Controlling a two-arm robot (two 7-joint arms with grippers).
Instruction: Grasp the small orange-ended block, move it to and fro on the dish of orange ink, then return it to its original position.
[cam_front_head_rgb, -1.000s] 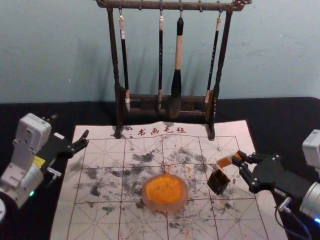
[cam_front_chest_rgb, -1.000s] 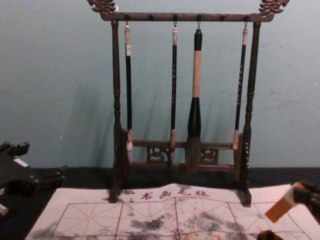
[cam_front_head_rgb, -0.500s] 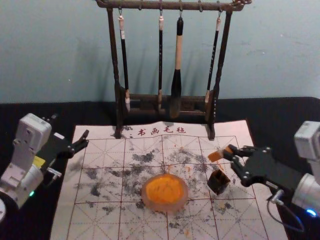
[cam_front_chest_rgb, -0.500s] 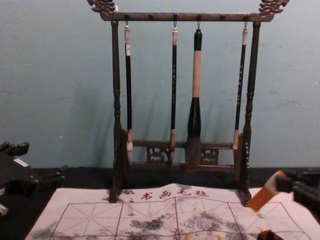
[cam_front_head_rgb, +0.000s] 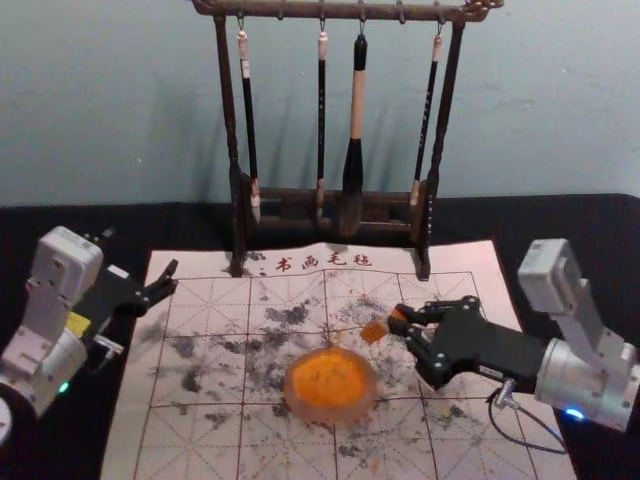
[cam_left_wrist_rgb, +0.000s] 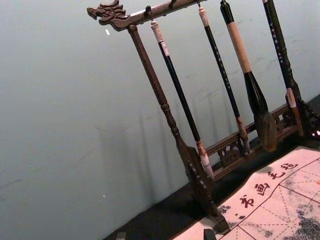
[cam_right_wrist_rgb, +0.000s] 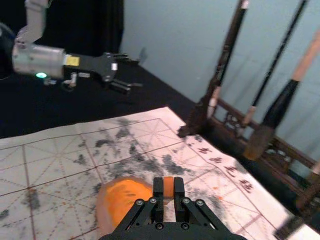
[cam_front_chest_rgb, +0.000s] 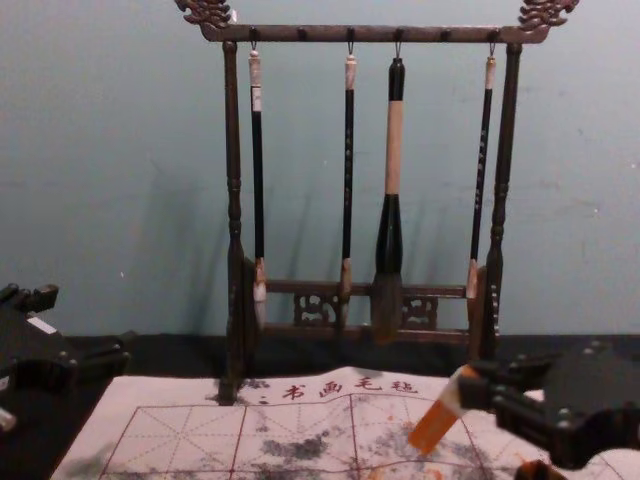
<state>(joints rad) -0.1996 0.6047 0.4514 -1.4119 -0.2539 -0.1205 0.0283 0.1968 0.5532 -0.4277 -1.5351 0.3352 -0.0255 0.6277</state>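
My right gripper (cam_front_head_rgb: 402, 322) is shut on the small block (cam_front_head_rgb: 374, 331), whose orange end tilts down and to the left, just off the back right of the ink dish (cam_front_head_rgb: 326, 412). In the chest view the block (cam_front_chest_rgb: 436, 422) hangs above the mat from the right gripper (cam_front_chest_rgb: 468, 388). The right wrist view has the block (cam_right_wrist_rgb: 168, 187) between the fingers of the right gripper (cam_right_wrist_rgb: 168, 196), beside the dish (cam_right_wrist_rgb: 103, 216). My left gripper (cam_front_head_rgb: 140, 252) stays parked, open, at the mat's left; its fingertips flank the bottom of its own view, the left gripper (cam_left_wrist_rgb: 165, 235) holding nothing.
A wooden rack (cam_front_head_rgb: 237, 130) with several hanging brushes stands at the mat's back edge. The white mat (cam_front_head_rgb: 190, 440) lies under the dish. A small dark box (cam_front_chest_rgb: 538, 470) peeks out below the right gripper in the chest view.
My right gripper has moved left with the block, from over the mat's right side towards the dish. In the head view it now covers the dark box. The left arm has stayed still.
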